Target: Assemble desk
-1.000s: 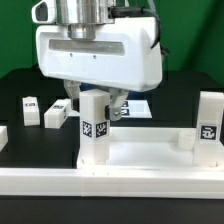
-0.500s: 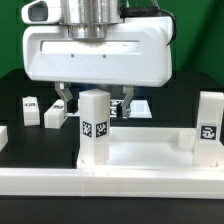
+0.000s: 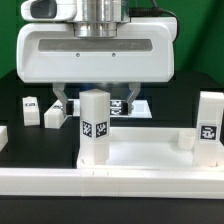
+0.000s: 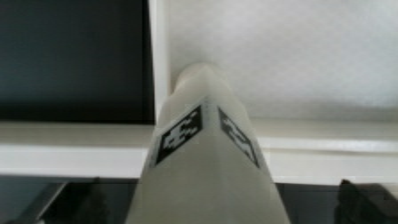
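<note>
The desk's white tabletop (image 3: 146, 152) lies flat near the front. One white leg (image 3: 94, 124) with a black-and-white tag stands upright at its corner on the exterior view's left. A second leg (image 3: 209, 128) stands at the corner on the exterior view's right. My gripper (image 3: 95, 103) hangs over the first leg, open, with a finger on each side of the leg's top and a gap to both. In the wrist view the same leg (image 4: 210, 150) rises between my dark fingers (image 4: 43, 205), and the tabletop (image 4: 285, 50) lies beyond it.
Two loose tagged legs (image 3: 30, 108) (image 3: 55, 115) lie on the black table at the exterior view's left. The marker board (image 3: 138, 107) lies behind the gripper. A long white rail (image 3: 100, 181) runs along the front.
The gripper's fingers have spread wider off the leg. The leg stays upright in its corner.
</note>
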`<state>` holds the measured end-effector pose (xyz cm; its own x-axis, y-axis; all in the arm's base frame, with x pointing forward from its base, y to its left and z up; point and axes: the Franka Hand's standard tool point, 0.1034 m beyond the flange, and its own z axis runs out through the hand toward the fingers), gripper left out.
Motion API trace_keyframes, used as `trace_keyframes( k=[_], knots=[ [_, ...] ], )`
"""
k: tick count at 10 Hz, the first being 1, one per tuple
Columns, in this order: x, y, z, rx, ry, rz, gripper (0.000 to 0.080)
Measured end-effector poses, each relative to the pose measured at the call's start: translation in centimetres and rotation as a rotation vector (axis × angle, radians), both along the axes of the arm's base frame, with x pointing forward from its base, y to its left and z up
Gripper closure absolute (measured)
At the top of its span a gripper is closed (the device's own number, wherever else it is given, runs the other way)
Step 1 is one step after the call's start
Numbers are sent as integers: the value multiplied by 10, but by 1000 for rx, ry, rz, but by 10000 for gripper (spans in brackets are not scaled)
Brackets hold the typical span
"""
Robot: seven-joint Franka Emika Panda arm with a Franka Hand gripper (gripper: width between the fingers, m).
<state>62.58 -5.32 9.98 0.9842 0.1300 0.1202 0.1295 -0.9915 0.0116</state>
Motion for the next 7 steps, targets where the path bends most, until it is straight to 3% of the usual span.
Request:
trace_keyframes(
  k=[5, 7],
  knots=[
    [0, -4, 0, -72, 5, 368, 151],
    [-1, -4, -1, -72, 7, 375, 151]
  ],
)
